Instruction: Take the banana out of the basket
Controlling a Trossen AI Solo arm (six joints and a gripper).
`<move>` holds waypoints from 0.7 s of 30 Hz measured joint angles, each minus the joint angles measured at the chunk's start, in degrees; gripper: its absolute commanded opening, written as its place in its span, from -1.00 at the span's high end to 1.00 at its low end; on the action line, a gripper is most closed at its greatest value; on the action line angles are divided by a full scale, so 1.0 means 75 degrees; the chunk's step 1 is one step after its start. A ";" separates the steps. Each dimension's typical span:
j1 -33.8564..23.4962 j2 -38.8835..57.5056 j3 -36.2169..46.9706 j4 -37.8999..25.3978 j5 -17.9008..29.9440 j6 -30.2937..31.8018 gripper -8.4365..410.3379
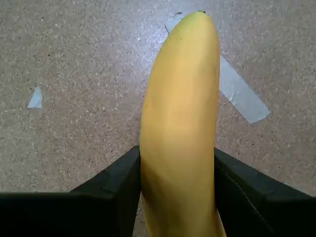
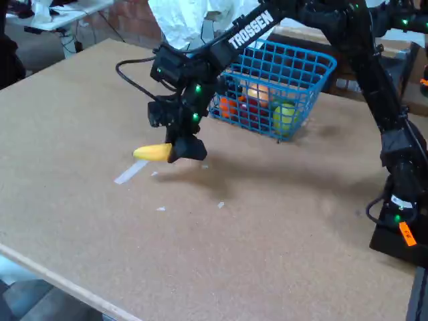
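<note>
Between the two black fingers (image 1: 113, 192) sits the banana (image 1: 180, 128), pinched on both sides by the gripper (image 2: 182, 150), tip sticking out past them over a tape strip (image 1: 242, 91) on the table (image 2: 267, 227). Behind the fingers, well apart, basket (image 2: 314, 63) holds other fruit.

Even, diffuse overhead light, both views bright enough. Wrist view: banana (image 1: 180, 128) soft at the near end, faint sheen along its upper half; pincer (image 1: 177, 197) fingers nearly black, no detail. Fixed view: soft shadow on the desk (image 2: 267, 234) under the arm, mid-frame; slight overall blur, background upper left washed out.
</note>
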 measured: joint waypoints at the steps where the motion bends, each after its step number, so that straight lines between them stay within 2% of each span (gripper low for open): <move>1: 0.0000 0.0000 0.0000 0.0032 -0.0050 0.0003 0.66; 6: 0.0006 0.0000 0.0000 0.0105 -0.0353 0.0152 0.40; 9: 0.0012 0.0000 0.0000 0.0114 -0.0408 0.0259 0.31; 21: 0.0020 0.0000 0.0000 0.0102 -0.0420 0.0507 0.27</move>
